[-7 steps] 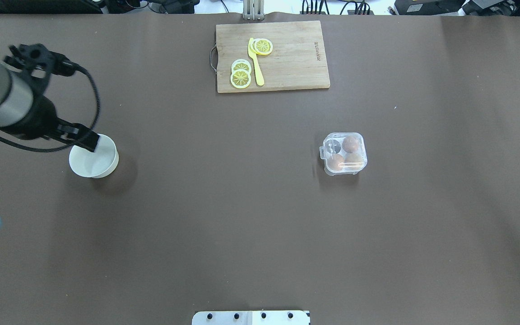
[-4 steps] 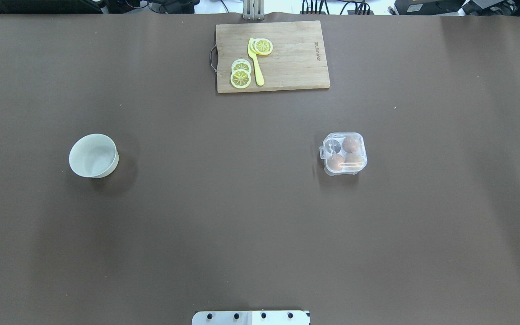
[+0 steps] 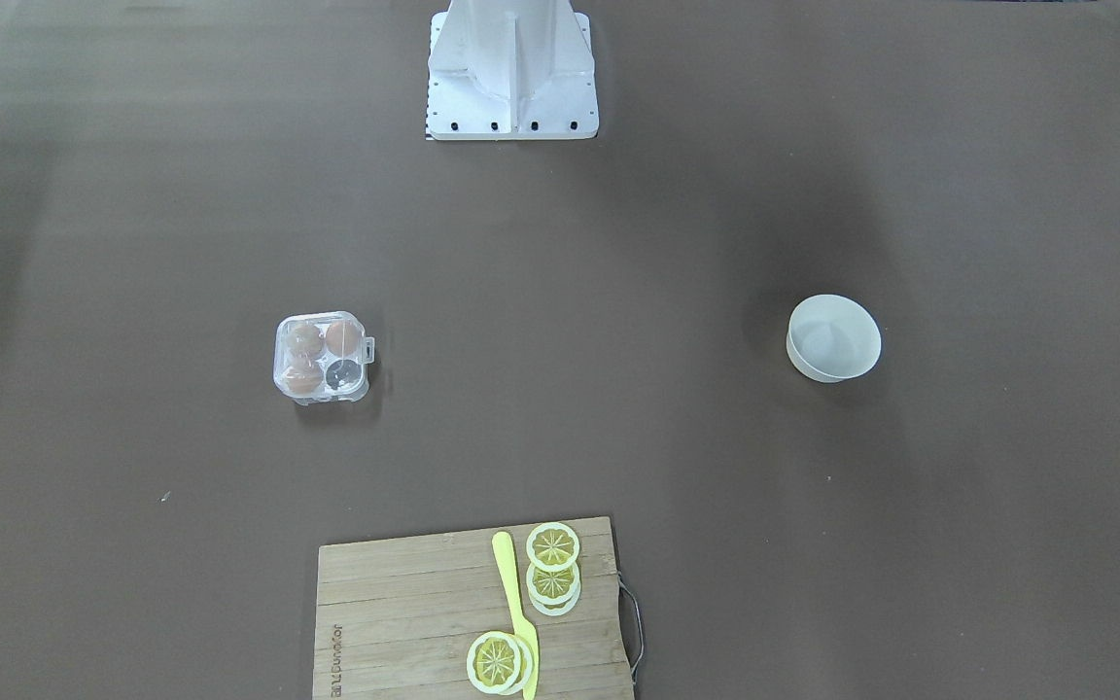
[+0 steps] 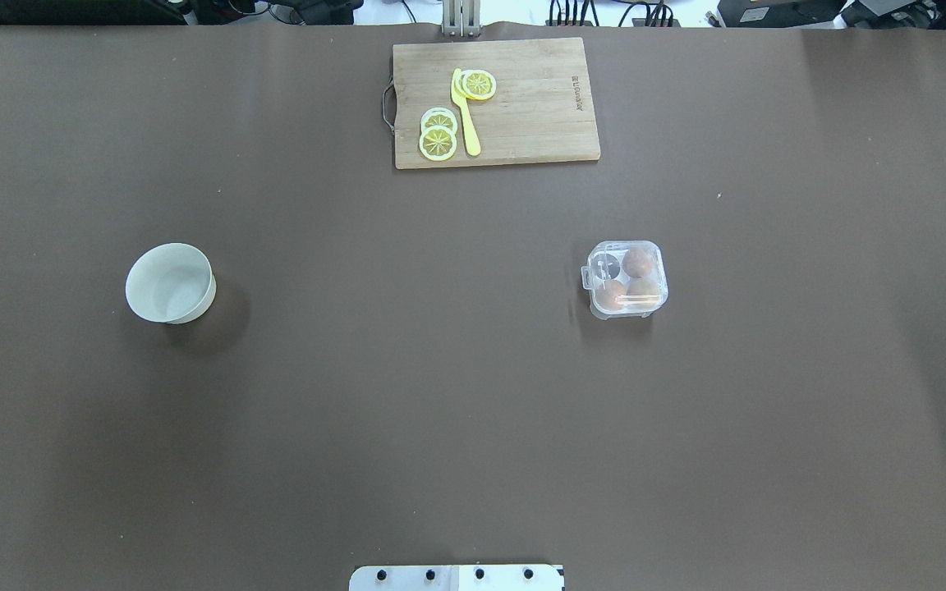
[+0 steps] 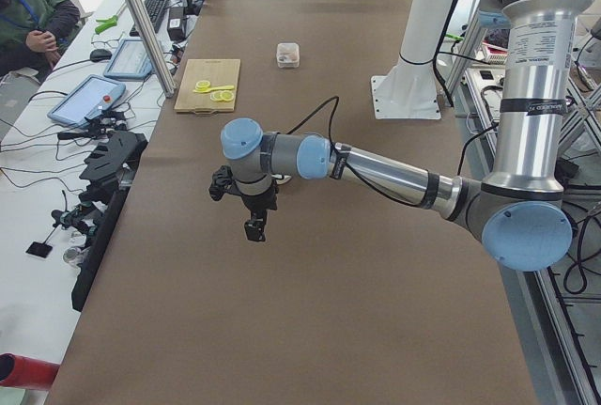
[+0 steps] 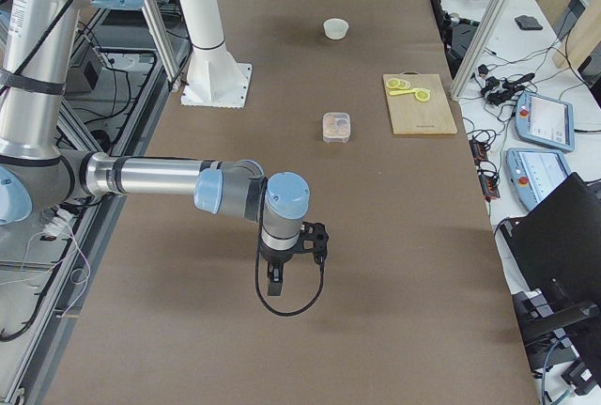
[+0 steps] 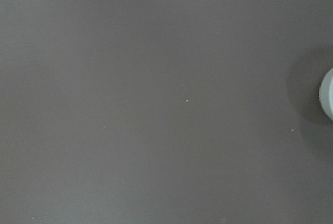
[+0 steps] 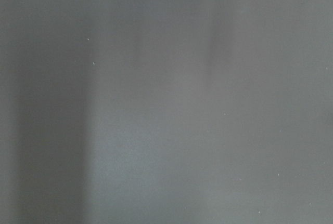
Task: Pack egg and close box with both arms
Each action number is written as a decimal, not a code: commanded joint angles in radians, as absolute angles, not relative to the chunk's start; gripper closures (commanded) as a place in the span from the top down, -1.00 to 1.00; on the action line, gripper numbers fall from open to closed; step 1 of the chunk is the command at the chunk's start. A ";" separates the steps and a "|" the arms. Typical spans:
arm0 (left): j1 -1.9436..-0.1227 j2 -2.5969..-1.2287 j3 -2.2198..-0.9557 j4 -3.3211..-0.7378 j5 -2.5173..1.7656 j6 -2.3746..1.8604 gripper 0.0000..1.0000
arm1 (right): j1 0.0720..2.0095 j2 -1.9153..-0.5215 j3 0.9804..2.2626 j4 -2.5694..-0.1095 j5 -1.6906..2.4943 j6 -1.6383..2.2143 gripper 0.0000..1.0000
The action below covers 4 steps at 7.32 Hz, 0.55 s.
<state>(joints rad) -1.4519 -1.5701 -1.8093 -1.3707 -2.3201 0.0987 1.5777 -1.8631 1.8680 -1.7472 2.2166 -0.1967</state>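
The box (image 4: pixel 627 279) lies nearer the right hand (image 6: pixel 275 282) than the left hand (image 5: pixel 254 229), well apart from both; I cannot tell whether either is spread.

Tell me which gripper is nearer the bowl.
Left. The left gripper hangs just beyond the bowl, further left; the right gripper is far on the other side, past the egg box.
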 commanded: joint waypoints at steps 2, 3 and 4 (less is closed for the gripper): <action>-1.557 -1.377 -1.786 -1.626 -2.326 0.106 0.97 | 1.582 -1.870 1.862 -1.747 2.226 -0.195 1.00; -1.562 -1.317 -1.773 -1.764 -2.322 0.097 0.97 | 1.586 -1.870 1.862 -1.747 2.233 -0.195 1.00; -1.560 -1.316 -1.747 -1.825 -2.322 0.092 0.97 | 1.586 -1.870 1.862 -1.747 2.233 -0.195 1.00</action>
<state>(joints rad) -1.5538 -1.3514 -1.7714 -1.7094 -2.3235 0.0990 1.5842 -1.8693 1.8621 -1.7472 2.2298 -0.1949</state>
